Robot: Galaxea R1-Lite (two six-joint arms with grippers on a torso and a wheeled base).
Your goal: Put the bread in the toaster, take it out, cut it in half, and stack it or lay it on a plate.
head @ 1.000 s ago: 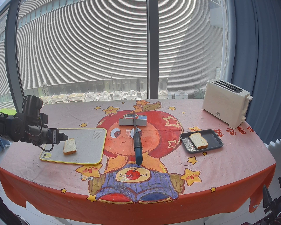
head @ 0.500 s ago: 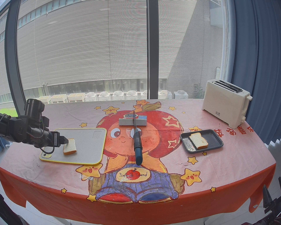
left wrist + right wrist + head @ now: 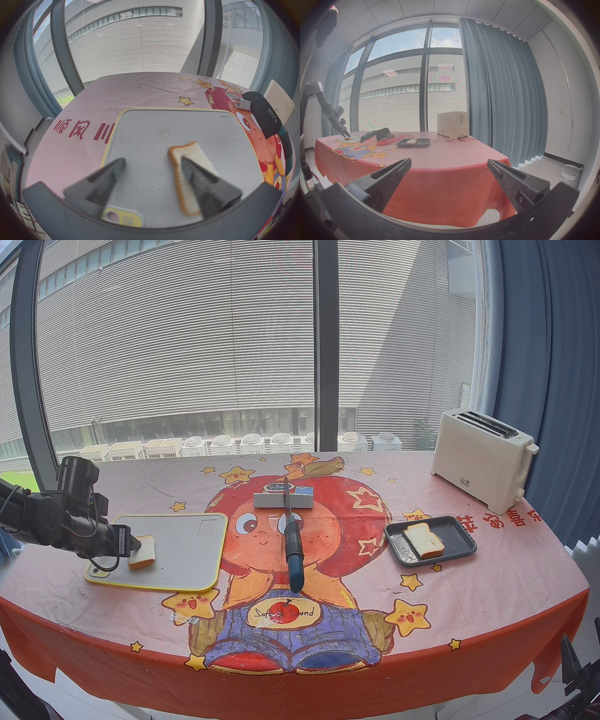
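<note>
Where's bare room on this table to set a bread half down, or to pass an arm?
Free: the cutting board right of the bread half; the cloth between knife and tray; the front strip along the table edge; the tray's end right of its slice. Crowded: the board's left end, with the left gripper at the bread.

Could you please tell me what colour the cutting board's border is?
Yellow, around a pale grey surface; the left wrist view shows the cutting board best.
</note>
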